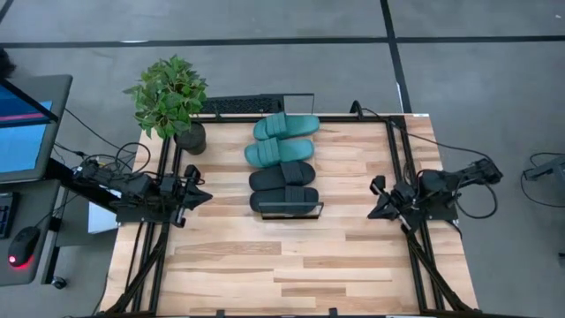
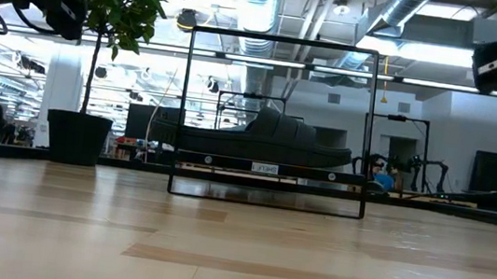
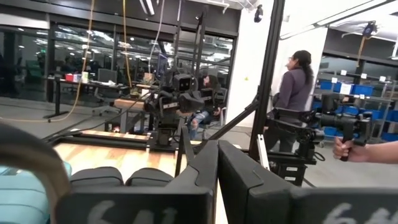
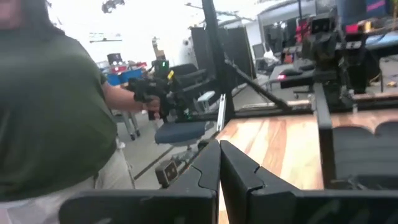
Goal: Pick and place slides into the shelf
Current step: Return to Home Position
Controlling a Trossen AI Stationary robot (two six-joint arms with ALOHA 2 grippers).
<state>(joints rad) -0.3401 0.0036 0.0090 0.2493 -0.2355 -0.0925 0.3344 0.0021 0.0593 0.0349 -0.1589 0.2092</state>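
Note:
Four slides lie side by side on the shelf (image 1: 291, 215) at mid-table. The two teal ones (image 1: 284, 140) sit toward the far edge and the two black ones (image 1: 282, 187) nearer. In the low view the nearest black slide (image 2: 267, 140) rests sole-down on the plank inside the black wire frame (image 2: 183, 104). My left gripper (image 1: 205, 196) hovers left of the black slides, shut and empty. My right gripper (image 1: 375, 209) hovers to their right, also shut and empty. The left wrist view shows the shut fingers (image 3: 217, 158) with the black slides (image 3: 118, 177) beyond. The right wrist view shows shut fingers (image 4: 219, 158).
A potted plant (image 1: 175, 99) stands at the table's far left corner, and a keyboard (image 1: 243, 106) lies beyond the far edge. Black frame rails run along both table sides. People stand in the room beyond (image 3: 297, 87) (image 4: 56, 112). Bare tabletop (image 1: 291, 265) stretches toward the near edge.

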